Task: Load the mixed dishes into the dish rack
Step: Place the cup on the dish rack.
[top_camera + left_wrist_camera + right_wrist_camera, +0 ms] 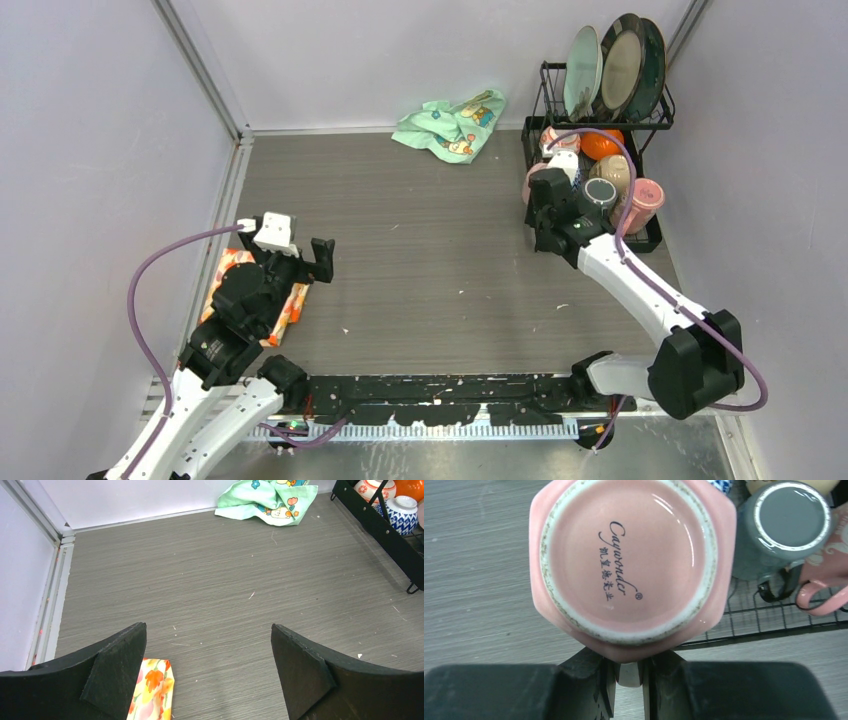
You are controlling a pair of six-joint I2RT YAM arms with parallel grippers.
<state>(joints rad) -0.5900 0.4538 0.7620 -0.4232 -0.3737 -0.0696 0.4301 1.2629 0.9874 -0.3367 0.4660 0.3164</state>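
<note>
My right gripper (629, 672) is shut on the handle of a pink cup (629, 560), whose base faces the wrist camera. The cup hangs at the left edge of the dish rack (655, 238), partly over the table and partly over the lower basket wire. In the basket lie a grey cup (786, 525), another pink cup (640, 205) and patterned bowls (402, 512). Three plates (620, 65) stand in the upper shelf. My left gripper (305, 262) is open with nothing in it, low above the table's left side.
An orange floral cloth (228, 275) lies folded under the left gripper near the left wall. A mint-green cartoon-print cloth (450, 122) is crumpled by the back wall. Bare grey tabletop (430, 260) stretches between the two arms.
</note>
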